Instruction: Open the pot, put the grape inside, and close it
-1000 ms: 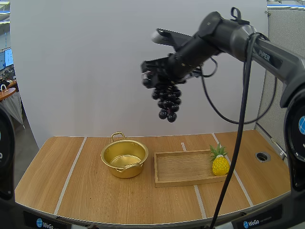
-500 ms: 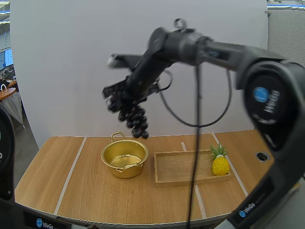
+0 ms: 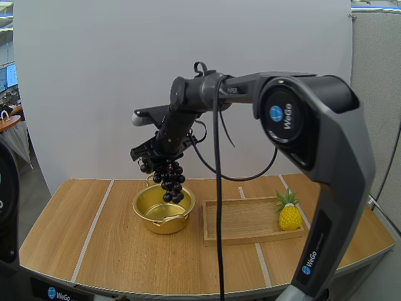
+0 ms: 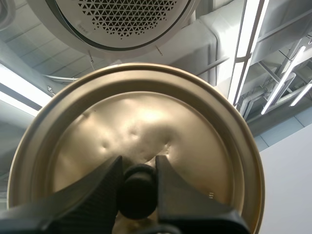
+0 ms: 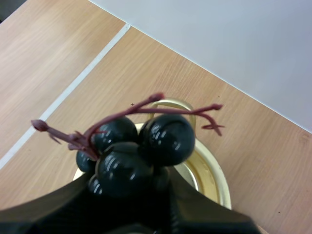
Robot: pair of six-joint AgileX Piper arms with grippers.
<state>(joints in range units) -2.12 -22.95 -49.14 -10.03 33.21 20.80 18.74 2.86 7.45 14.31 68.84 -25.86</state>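
The right gripper (image 3: 149, 158) is clenched on the bunch of grapes (image 3: 170, 183). The bunch hangs down from its fingers directly over the open golden pot (image 3: 156, 224), and the lowest grapes are about at the rim; if they touch it I cannot tell. The left gripper (image 4: 138, 165) pinches the black knob (image 4: 138, 192) of the golden lid (image 4: 146, 122). Beside the pot on the table (image 3: 94, 251) lies a wooden tray (image 3: 244, 222) with a toy pineapple (image 3: 289, 214) in it.
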